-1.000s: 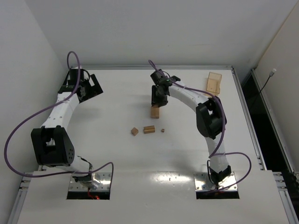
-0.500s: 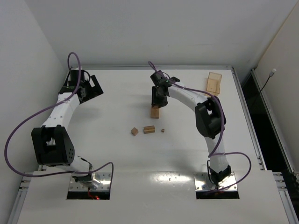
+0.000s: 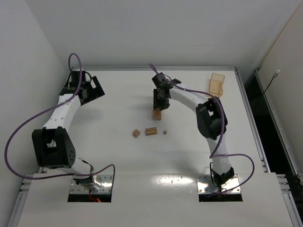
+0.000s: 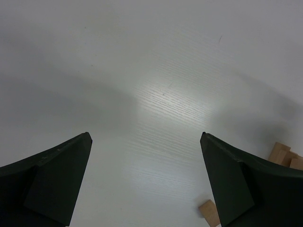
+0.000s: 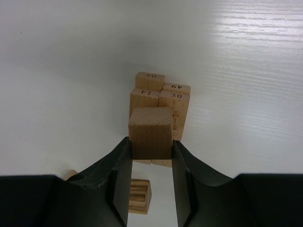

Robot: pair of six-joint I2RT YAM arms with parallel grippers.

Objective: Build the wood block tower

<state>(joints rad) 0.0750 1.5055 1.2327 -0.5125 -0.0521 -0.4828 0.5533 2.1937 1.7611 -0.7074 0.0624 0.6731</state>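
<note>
White counter (image 4: 156,66) fills view. Left hand (image 4: 145,137) spread wide, fingers at 7 and 5 o'clock. One wood block (image 4: 209,212) by the 5 o'clock finger; block cluster (image 4: 283,154) at 4 o'clock, partly hidden.

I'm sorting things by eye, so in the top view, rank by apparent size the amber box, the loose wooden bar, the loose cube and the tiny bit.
Largest to smallest:
1. translucent amber box
2. wooden bar
3. wooden cube
4. tiny wooden bit
The bar and the cube look alike in width; the bar is only longer.
</note>
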